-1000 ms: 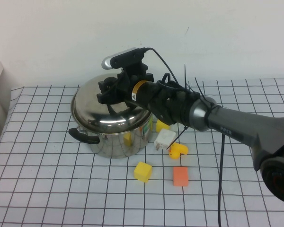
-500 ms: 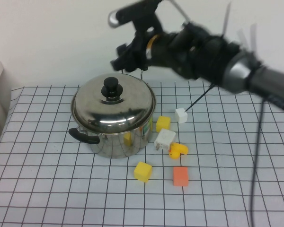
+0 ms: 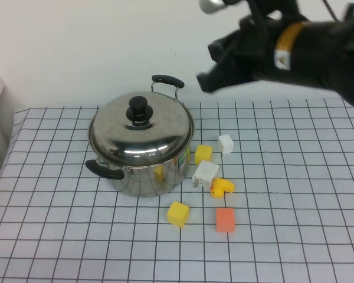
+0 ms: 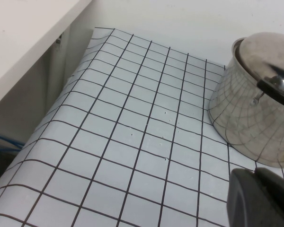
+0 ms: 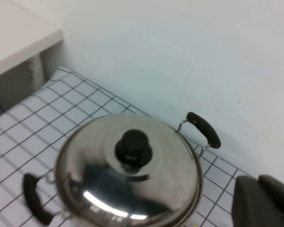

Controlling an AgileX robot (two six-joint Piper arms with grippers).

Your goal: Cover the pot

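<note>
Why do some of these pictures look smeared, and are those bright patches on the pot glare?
High view: the right end effector, raised above the table, is motion-blurred; the lid on the pot shows white glare. Right wrist view: the whole pot looks soft. Left wrist view: sharp, left end effector raised above the table, away from the pot.

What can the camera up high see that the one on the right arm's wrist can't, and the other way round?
Only the high view shows the small blocks beside the pot: a white block, a yellow block and an orange block. It also shows the right pincer raised above the table, away from the pot. The right wrist view shows the white shelf at the table's edge. Both show the pot with its lid on. The left pincer appears only in its own wrist view.
</note>
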